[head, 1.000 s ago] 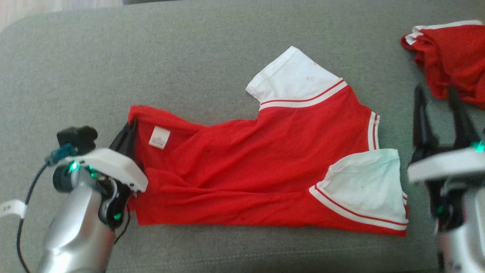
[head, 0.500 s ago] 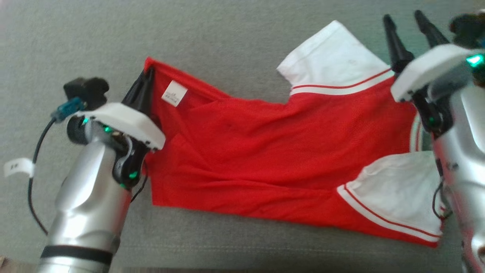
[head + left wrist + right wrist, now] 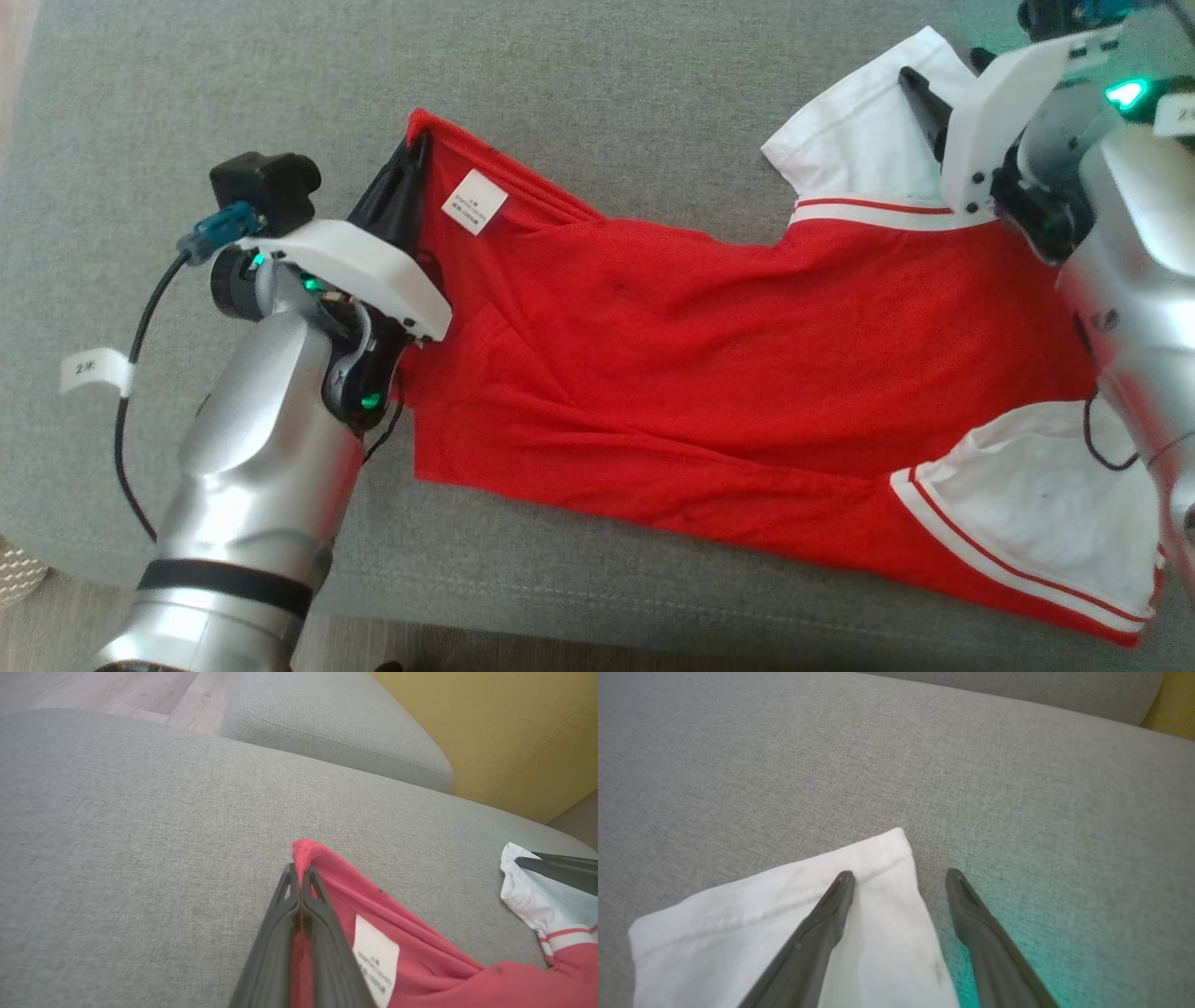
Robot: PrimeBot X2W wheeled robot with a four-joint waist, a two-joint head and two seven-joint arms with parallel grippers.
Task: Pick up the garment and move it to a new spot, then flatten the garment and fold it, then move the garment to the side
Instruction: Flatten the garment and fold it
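Left tool (image 3: 299, 877) tight on red garment (image 3: 709, 345) corner, right tool (image 3: 900, 873) agape astride white sleeve (image 3: 738, 924) edge, perhaps touching; cushion (image 3: 924, 756) beyond.

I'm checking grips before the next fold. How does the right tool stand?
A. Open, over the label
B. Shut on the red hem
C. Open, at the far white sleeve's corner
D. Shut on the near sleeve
C: the right tool is open, with one finger over the white sleeve near its corner and the other over bare cushion.
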